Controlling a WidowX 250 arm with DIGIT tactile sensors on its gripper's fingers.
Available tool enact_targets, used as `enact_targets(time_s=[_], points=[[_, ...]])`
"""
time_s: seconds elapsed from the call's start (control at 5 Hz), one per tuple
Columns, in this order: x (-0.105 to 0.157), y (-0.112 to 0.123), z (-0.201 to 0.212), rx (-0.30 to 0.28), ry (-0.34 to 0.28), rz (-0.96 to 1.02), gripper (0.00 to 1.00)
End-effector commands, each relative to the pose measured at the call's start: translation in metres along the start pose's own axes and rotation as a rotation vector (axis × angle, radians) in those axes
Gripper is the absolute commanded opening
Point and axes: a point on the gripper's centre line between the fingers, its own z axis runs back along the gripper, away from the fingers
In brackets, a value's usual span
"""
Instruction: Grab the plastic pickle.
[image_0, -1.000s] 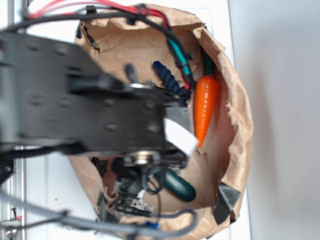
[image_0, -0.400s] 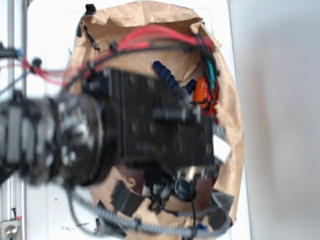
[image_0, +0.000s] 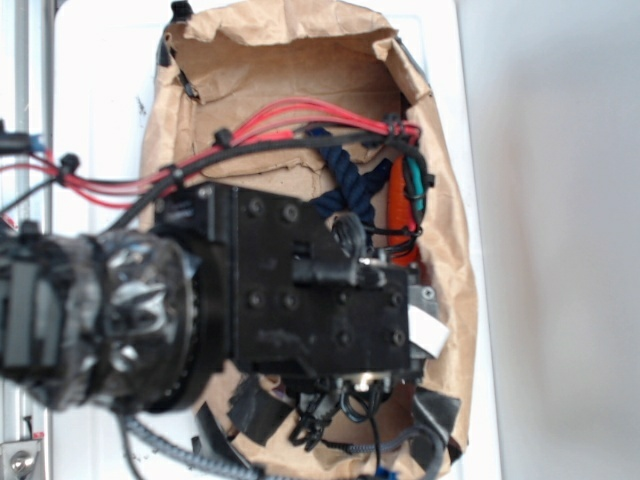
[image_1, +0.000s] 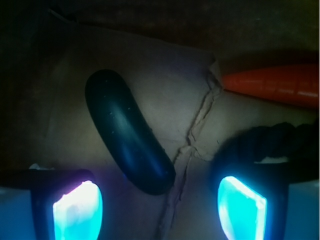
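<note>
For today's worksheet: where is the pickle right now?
In the wrist view the pickle lies diagonally on the brown paper between the open jaws, left of the carrot and the rope. The arm hides it in the exterior view.

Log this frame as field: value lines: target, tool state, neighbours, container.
target: small glossy dark green plastic pickle, lying on crumpled brown paper, hidden in the exterior view
tool: open, fingers wide apart, lower end of the pickle between them, no contact visible
neighbours: orange toy carrot at upper right, apart from the pickle; navy blue twisted rope by the right finger
container: brown paper bag, laid open, arm over its middle
</note>
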Motion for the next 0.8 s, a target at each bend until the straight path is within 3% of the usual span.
enact_targets(time_s=[0.0, 0.2, 0.4, 0.6], points=[[0.017, 0.000, -0.026, 0.012, -0.032, -0.016, 1.00], [0.020, 0.002, -0.038, 0.011, -0.010, -0.009, 1.00], [0.019, 0.003, -0.038, 0.019, -0.028, -0.020, 0.43], [0.016, 0.005, -0.028, 0.026, -0.037, 0.002, 0.00]])
